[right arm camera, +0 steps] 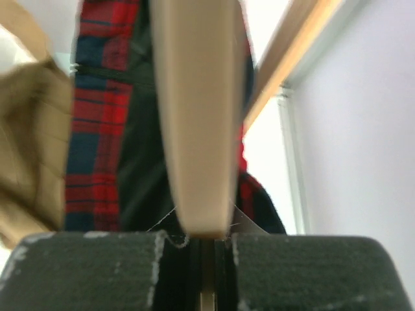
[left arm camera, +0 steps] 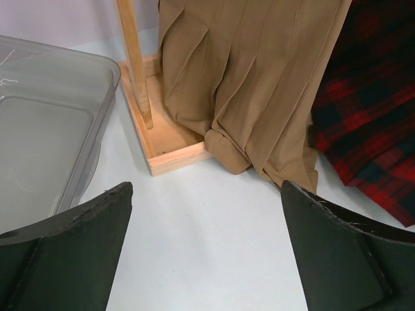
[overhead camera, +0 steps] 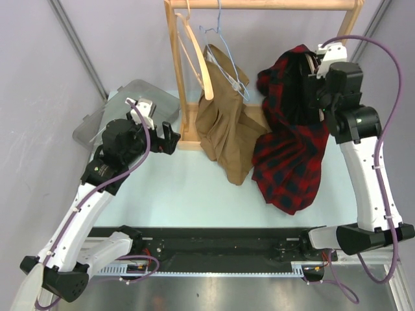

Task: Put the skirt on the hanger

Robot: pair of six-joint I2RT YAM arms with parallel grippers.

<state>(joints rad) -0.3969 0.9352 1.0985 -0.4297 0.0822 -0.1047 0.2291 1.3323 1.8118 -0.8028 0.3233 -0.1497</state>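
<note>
At the right end of the rack (overhead camera: 178, 78), what was the right arm doing?

Its right gripper (overhead camera: 310, 65) was raised high beside the rack's right post, jaws pressed together on the pale arm of a wooden hanger (right arm camera: 194, 116). The wrist view showed that arm rising straight out from between the two dark pads.

Where was the skirt?

A red and dark blue plaid skirt (overhead camera: 292, 149) was bunched around that same gripper and hanger. It fell in loose folds, and its lower edge lay on the pale table (overhead camera: 181, 194). From the wrist camera, plaid cloth filled the space behind the hanger. Whether the hanger's hook was on the rail (overhead camera: 259, 4) could not be told.

What else hung on the rack?

A tan pleated skirt (overhead camera: 224, 129) hung from a blue wire hanger (overhead camera: 227, 58) near the middle, touching the plaid skirt's left side, with its hem reaching the table. Left of it hung a spare hanger (overhead camera: 198, 61) of wood, with nothing on it.

And the left arm?

The left gripper (overhead camera: 170, 137) was well above the table, near the rack's wooden base, jaws spread wide apart and holding nothing. Its camera looked across bare table at the base and the tan pleats. A clear plastic bin (overhead camera: 130, 97) sat just left of the base.
</note>
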